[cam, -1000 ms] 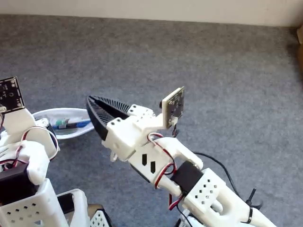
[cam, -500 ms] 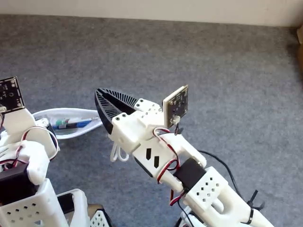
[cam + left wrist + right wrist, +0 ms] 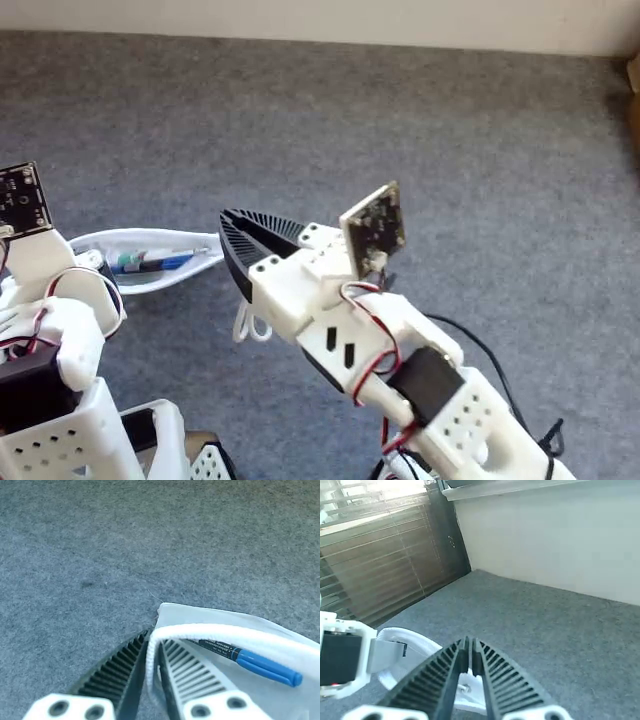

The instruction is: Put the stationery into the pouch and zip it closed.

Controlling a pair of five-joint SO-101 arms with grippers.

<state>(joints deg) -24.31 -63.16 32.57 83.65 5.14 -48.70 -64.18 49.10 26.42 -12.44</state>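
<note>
The white translucent pouch [image 3: 120,240] is held up over the grey carpet at the left, with a blue pen [image 3: 165,263] and a green-marked pen inside. In the left wrist view my left gripper [image 3: 152,642] is shut on the pouch's white rim [image 3: 210,630], and the blue pen [image 3: 260,664] lies just inside. My right gripper [image 3: 228,216] is at the pouch's right end with its black ribbed fingers pressed shut. The right wrist view shows the same shut gripper [image 3: 468,650]. I cannot tell if anything is pinched between the tips.
A white cord loop [image 3: 250,322] lies on the carpet under the right arm's wrist. The left arm's body [image 3: 50,330] stands at the near left. Open carpet [image 3: 480,150] stretches to the back and right, up to a pale wall [image 3: 560,540].
My right gripper has drawn back to the right along the pouch, uncovering its right end. The left arm and the pouch have stayed put.
</note>
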